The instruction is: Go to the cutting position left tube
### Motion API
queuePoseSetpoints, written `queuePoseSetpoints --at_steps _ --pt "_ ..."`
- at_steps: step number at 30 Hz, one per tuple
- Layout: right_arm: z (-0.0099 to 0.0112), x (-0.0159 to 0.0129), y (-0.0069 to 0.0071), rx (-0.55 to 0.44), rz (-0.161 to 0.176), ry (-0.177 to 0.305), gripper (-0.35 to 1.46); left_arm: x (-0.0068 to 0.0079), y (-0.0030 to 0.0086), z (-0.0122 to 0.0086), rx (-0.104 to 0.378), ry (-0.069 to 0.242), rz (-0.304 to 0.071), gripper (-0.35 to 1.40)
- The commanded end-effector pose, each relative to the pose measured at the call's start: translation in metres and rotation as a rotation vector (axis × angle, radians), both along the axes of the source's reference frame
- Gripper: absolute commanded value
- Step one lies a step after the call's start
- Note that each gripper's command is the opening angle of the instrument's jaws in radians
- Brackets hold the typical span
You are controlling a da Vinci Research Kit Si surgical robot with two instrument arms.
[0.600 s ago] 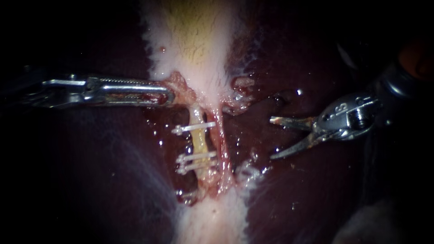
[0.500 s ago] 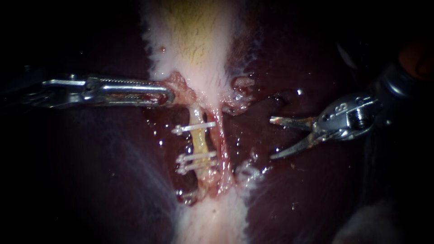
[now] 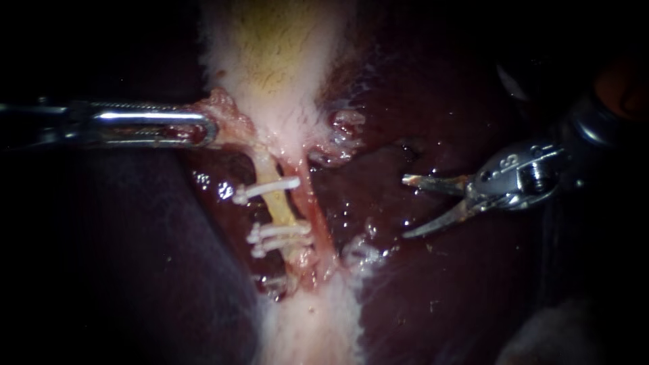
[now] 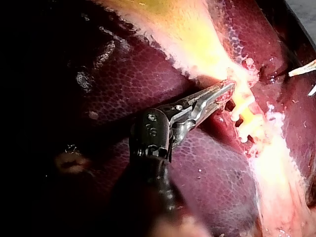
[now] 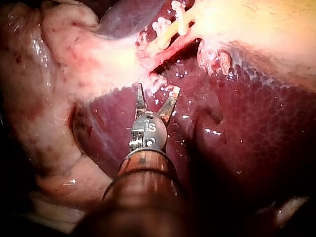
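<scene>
My left instrument (image 3: 203,128) comes in level from the left, its jaws shut on a pink flap of tissue (image 3: 223,111) at the gallbladder's (image 3: 284,61) narrow end. Below it the yellowish left tube (image 3: 276,203) slants down, with one white clip (image 3: 265,189) high on it and two clips (image 3: 277,236) lower down. A reddish right tube (image 3: 312,209) lies right beside it. My right instrument (image 3: 405,207) has thin blades that stand open over the liver, well to the right of both tubes. In the right wrist view the open blades (image 5: 157,90) point toward the clips (image 5: 170,22) ahead.
Dark red liver (image 3: 460,284) lies on both sides of the pale band of tissue (image 3: 311,324) that runs down the middle. A small pit (image 3: 407,146) marks the liver above the right blades. In the left wrist view the shut jaws (image 4: 223,92) lie next to the clips (image 4: 245,117).
The left instrument has pulled its held tissue to the left and slightly up, dragging the clipped tubes left and slanting them. The right instrument has stayed where it was, blades open.
</scene>
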State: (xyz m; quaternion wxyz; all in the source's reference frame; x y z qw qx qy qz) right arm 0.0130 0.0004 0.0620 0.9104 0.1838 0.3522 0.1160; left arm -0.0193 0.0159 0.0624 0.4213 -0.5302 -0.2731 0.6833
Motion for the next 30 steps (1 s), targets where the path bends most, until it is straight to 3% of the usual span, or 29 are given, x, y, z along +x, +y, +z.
queuePoseSetpoints --at_steps 1,3,6,11,23,30 --pt "0.0001 0.0006 -0.0002 0.011 0.003 0.024 1.45 -0.0001 0.0000 0.0003 -0.002 0.001 0.000 -0.35" --pt "0.0000 0.0016 -0.0006 0.022 0.007 0.056 1.45 -0.0002 -0.0001 0.0005 -0.003 0.002 0.000 -0.35" --pt "-0.0001 0.0036 -0.0014 0.068 -0.023 0.094 1.45 -0.0003 -0.0001 0.0005 -0.004 0.002 -0.001 -0.35" --pt "0.0002 0.0064 -0.0026 0.093 -0.021 0.114 1.45 -0.0004 -0.0001 0.0005 -0.004 0.002 -0.001 -0.35" --pt "0.0044 0.0109 -0.0049 0.131 -0.038 0.116 1.45 -0.0008 -0.0004 0.0004 -0.005 0.003 -0.002 -0.35" --pt "0.0072 0.0112 -0.0044 0.130 -0.037 0.113 1.43 -0.0008 -0.0004 0.0004 -0.005 0.003 -0.002 -0.35"
